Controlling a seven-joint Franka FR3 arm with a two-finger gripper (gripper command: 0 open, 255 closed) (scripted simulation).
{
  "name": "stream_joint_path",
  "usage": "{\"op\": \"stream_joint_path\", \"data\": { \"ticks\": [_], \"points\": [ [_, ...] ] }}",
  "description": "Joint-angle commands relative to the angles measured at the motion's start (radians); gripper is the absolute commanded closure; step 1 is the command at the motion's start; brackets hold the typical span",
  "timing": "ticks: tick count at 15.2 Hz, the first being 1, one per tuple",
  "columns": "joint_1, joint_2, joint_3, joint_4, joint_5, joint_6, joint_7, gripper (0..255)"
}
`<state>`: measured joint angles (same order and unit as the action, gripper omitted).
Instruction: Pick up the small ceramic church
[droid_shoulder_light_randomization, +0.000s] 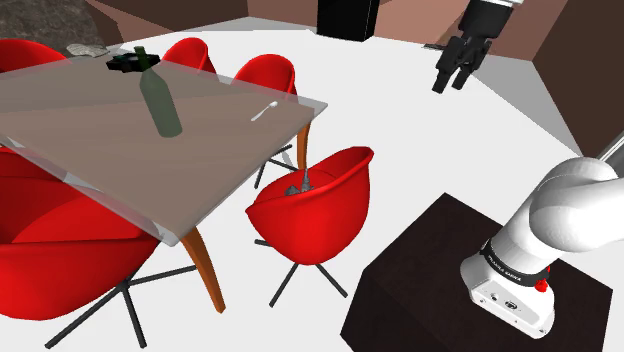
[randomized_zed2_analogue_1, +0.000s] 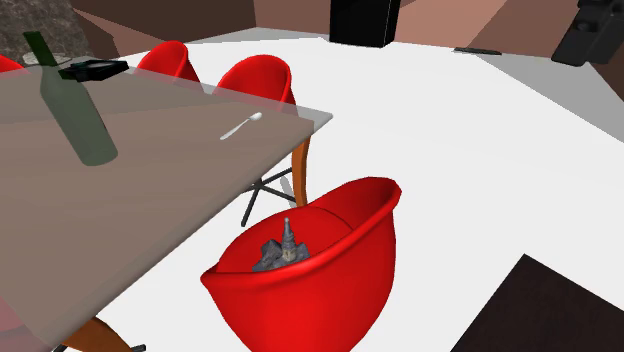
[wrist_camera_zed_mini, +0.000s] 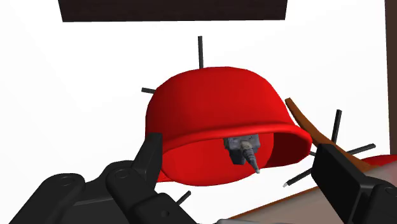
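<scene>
The small grey church (droid_shoulder_light_randomization: 300, 186) with a pointed spire lies on the seat of a red shell chair (droid_shoulder_light_randomization: 330, 215) at the near corner of the table. From the second exterior view, the church (randomized_zed2_analogue_1: 282, 252) rests deep in that chair's (randomized_zed2_analogue_1: 340, 280) bowl. My black gripper (droid_shoulder_light_randomization: 450, 85) hangs high over the white floor, far toward the shoulder view's upper right of the chair, open and holding nothing. Through the wrist view, the church (wrist_camera_zed_mini: 243, 148) sits far off, framed between the parted fingers (wrist_camera_zed_mini: 149, 162) of the gripper (wrist_camera_zed_mini: 236, 145).
A glass-topped table (droid_shoulder_light_randomization: 120, 160) with orange legs carries a green bottle (droid_shoulder_light_randomization: 160, 100), a spoon (droid_shoulder_light_randomization: 264, 110) and a black object (droid_shoulder_light_randomization: 128, 62). More red chairs (droid_shoulder_light_randomization: 265, 75) ring it. The dark stand (droid_shoulder_light_randomization: 450, 290) sits at lower right; a black cabinet (droid_shoulder_light_randomization: 348, 18) stands at the back.
</scene>
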<state>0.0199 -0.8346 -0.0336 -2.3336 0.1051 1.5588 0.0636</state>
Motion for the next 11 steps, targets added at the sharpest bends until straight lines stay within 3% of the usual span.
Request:
{"op": "stream_joint_path", "data": {
  "ticks": [1,11],
  "points": [
    [0.000,0.000,0.000,0.000,0.000,0.000,0.000,0],
    [-0.007,0.318,0.143,0.025,0.069,0.216,0.229,0]
  ]
}}
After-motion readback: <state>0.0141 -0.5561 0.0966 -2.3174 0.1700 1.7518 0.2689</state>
